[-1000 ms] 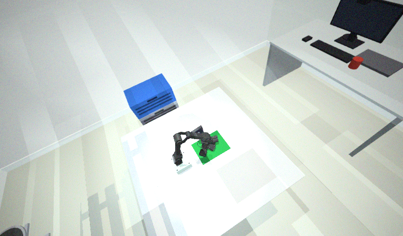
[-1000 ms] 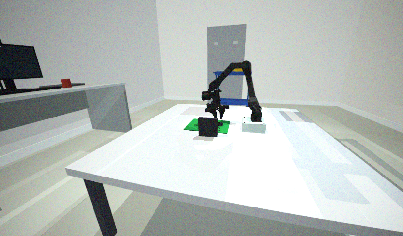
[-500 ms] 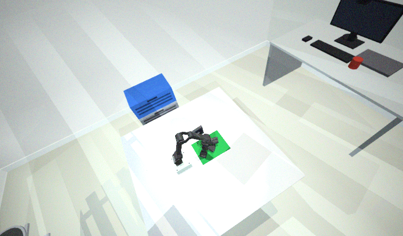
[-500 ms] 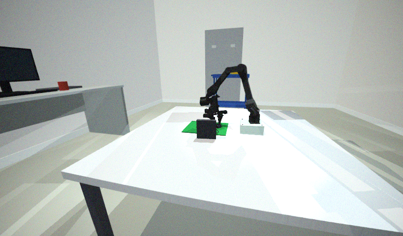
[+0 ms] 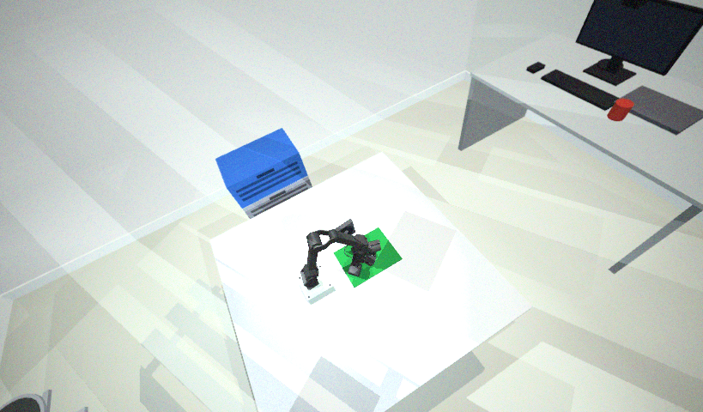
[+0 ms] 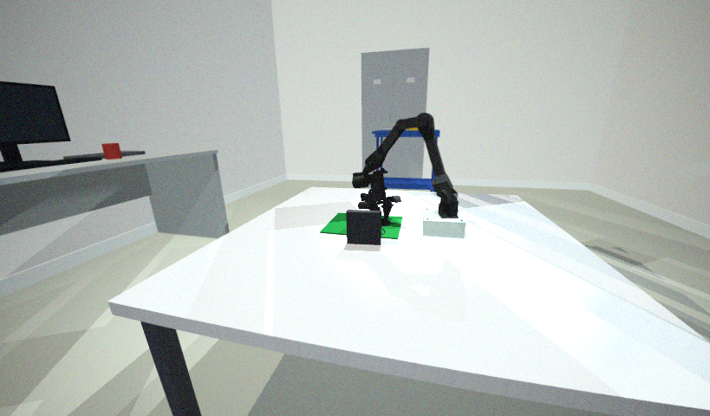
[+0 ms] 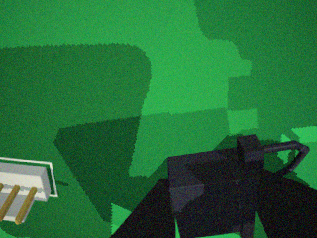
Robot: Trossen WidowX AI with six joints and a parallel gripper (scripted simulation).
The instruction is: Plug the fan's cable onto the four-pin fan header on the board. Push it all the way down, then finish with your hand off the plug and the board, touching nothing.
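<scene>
The white tabletop [image 5: 446, 326] [image 6: 296, 298] is the surface, and the black arm [image 5: 312, 239] [image 6: 425, 122] stands on it, its base inward from the left edge in the top view. The green circuit board [image 5: 390, 256] [image 6: 332, 227] [image 7: 188, 74] lies flat beside the base, farther from that left edge. Between the board and the surface's upper-left edge, the dark square fan [image 5: 347, 226] [image 6: 363, 226] stands upright just beside the board.

The end effector [image 5: 360, 259] [image 6: 386, 221] [image 7: 209, 181] is down over the board, narrowed onto the black fan plug [image 7: 213, 198], a finger against each side; I judge it gripped. A loop of dark cable [image 7: 284, 147] comes off a small block at the plug's edge. Whether the plug has left the board at all, I cannot tell.

The white four-pin fan header [image 7: 27, 179] sits apart from the plug, partly cut off in the wrist view, its brass pins [image 7: 26, 205] bare.

So the reach and, by my reading, the grasp are done. Left to do: lift the plug, carry it across, line it up with the pins, press it fully down, let go and back off, touching nothing.
</scene>
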